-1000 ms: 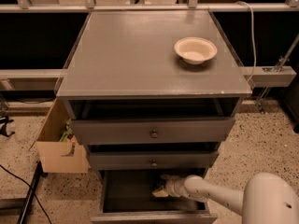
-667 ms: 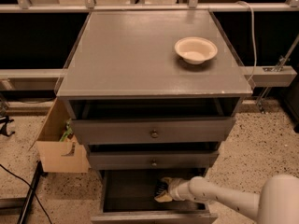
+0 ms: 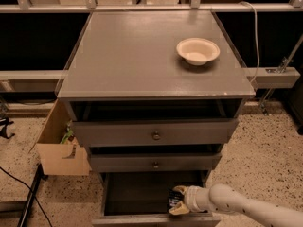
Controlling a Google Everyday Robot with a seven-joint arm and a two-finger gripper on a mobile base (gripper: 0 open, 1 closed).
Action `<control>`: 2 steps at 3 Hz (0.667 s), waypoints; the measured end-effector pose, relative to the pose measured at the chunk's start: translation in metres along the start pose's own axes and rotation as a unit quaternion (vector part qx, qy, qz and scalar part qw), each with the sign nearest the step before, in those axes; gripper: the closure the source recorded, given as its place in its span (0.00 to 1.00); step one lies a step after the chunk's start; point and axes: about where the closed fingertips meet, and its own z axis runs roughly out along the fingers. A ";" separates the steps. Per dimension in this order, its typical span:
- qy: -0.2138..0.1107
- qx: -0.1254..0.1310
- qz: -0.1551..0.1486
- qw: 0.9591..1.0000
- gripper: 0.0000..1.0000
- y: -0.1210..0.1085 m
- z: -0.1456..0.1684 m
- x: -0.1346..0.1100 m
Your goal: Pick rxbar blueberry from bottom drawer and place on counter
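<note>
Now the end effector is raised above the open bottom drawer, toward that drawer's front right corner. Its two tan fingers are narrowed on the rxbar blueberry, a small dark bar held between them above the drawer's dark floor. A second ago the end effector was nearer the drawer's back; since then it has drawn toward the front and slightly to the right, and the bar has come with it. The white arm reaches over the drawer from its right side, and the bulky white part seen earlier at that side has dropped out of view. Above the bottom drawer, the two knobbed drawers stand slightly pulled out as before. Higher still, the grey tabletop carries the cream bowl at its right, about midway front to back, unmoved. Left of the drawer, the cardboard box has not shifted.
</note>
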 end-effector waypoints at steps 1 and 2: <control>0.000 0.000 0.000 1.000 1.00 0.000 0.000 0.000; -0.002 -0.013 -0.006 1.000 1.00 0.002 -0.016 -0.017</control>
